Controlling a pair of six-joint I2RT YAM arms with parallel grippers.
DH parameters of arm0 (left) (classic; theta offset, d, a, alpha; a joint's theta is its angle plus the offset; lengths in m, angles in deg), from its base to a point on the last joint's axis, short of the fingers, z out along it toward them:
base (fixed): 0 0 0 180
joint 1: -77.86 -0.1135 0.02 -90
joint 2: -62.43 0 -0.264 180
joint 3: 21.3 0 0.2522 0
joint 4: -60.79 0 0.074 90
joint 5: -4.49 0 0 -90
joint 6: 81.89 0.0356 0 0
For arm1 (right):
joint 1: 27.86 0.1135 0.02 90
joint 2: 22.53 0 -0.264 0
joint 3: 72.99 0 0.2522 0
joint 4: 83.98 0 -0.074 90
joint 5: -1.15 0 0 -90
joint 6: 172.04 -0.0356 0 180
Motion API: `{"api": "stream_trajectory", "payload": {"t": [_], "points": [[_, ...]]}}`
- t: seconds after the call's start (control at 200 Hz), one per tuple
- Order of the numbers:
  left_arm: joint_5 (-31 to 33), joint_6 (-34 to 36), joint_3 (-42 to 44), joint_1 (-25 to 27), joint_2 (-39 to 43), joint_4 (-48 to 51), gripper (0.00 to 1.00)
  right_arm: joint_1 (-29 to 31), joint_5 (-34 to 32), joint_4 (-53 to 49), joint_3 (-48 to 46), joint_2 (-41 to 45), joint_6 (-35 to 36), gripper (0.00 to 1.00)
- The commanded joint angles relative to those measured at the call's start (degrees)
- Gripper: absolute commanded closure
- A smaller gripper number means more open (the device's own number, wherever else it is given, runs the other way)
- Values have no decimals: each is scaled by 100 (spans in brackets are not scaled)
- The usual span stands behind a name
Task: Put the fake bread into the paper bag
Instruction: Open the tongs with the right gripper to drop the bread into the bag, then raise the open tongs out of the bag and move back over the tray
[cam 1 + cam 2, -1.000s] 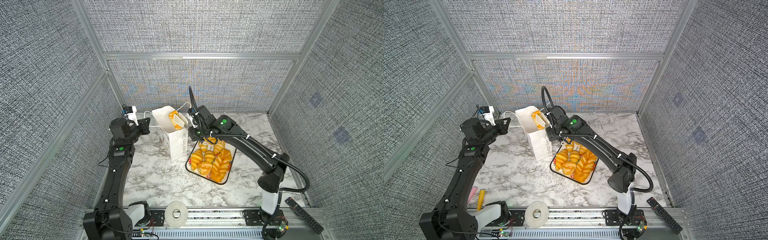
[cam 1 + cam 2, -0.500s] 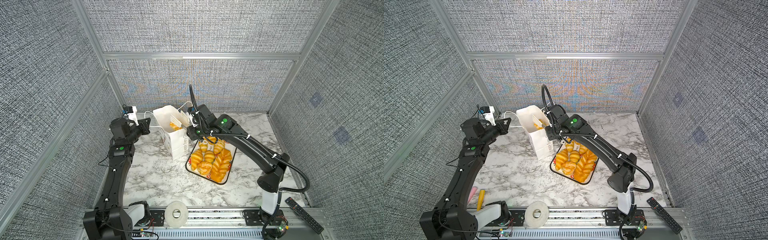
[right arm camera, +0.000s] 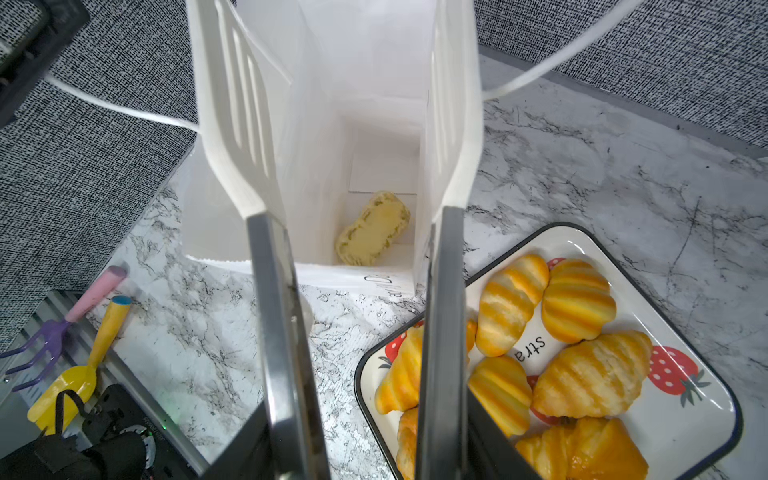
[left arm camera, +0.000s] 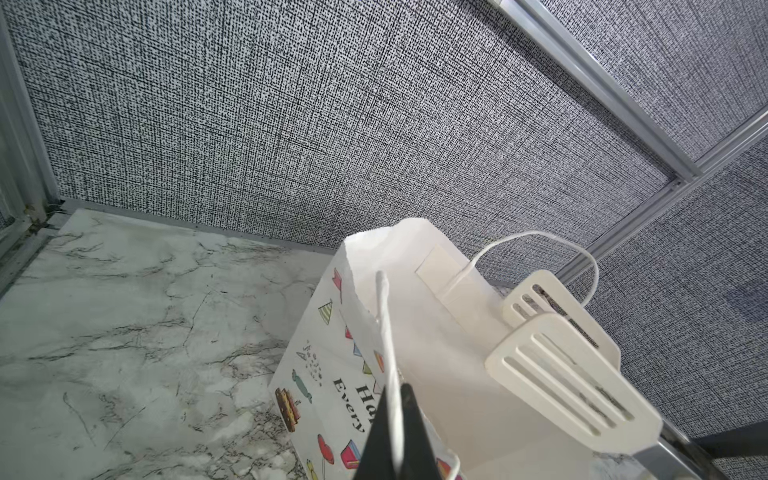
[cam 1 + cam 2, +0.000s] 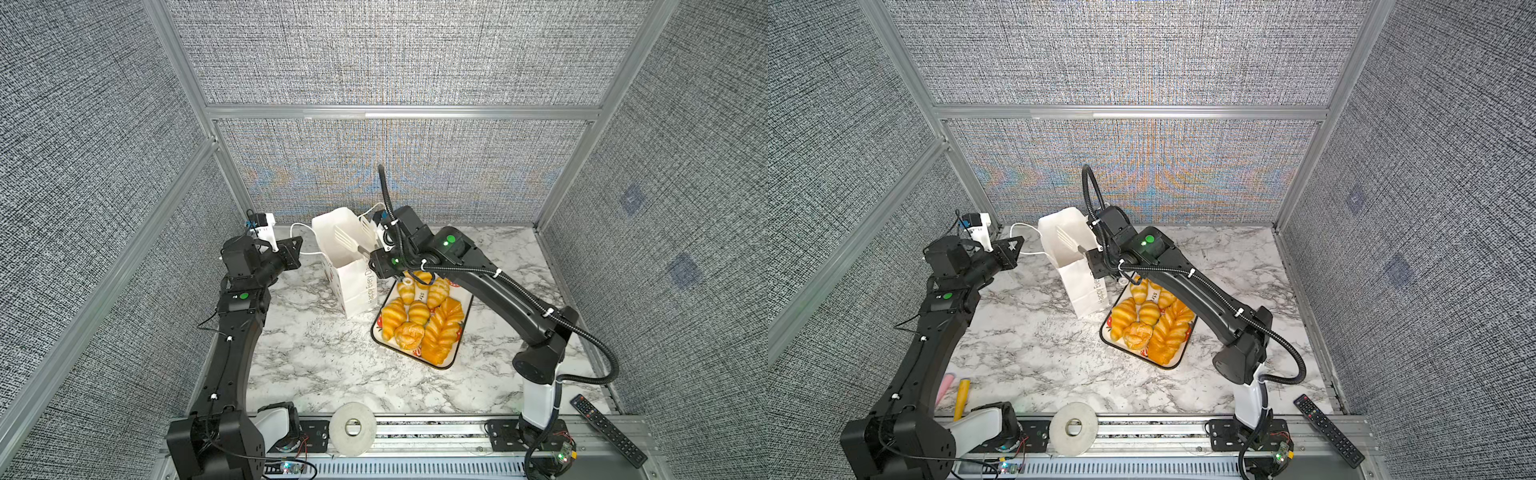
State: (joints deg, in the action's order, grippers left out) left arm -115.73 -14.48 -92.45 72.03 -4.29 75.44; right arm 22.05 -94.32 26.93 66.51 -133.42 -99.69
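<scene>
The white paper bag [image 5: 353, 286] [image 5: 1084, 286] stands upright and open on the marble table. My left gripper [image 5: 297, 249] [image 4: 395, 399] is shut on the bag's near cord handle [image 4: 386, 332], holding it out to the left. My right gripper [image 5: 365, 254] [image 3: 365, 415] carries white slotted tongs [image 5: 345, 237] [image 3: 232, 124] over the bag's mouth. Its jaws are open, the two paddles are apart, and nothing is between them. One pale fake bread [image 3: 372, 228] lies on the bag's bottom. Several golden fake breads [image 5: 419, 320] [image 3: 573, 307] fill the strawberry-print tray [image 5: 457, 353] right of the bag.
A tape roll [image 5: 353, 426] and a black remote [image 5: 606, 428] lie at the front rail. A yellow toy shovel [image 3: 83, 365] and a purple rake [image 3: 41, 345] lie at the front left. Grey fabric walls close in the back and both sides.
The tongs held a bread over the bag's mouth a second ago. They have since spread apart, and the bread has dropped to the bag's bottom. The left arm has not moved.
</scene>
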Motion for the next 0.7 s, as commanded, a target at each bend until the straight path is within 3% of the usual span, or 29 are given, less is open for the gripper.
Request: {"api": "stream_trajectory", "payload": {"t": [0.0,0.695], "points": [[-72,-9,-1,-15,1,-179,100,18,3,-22,107,32,9,46],[-63,9,-14,-15,5,-153,100,-42,-164,180,69,742,-34,47]]}}
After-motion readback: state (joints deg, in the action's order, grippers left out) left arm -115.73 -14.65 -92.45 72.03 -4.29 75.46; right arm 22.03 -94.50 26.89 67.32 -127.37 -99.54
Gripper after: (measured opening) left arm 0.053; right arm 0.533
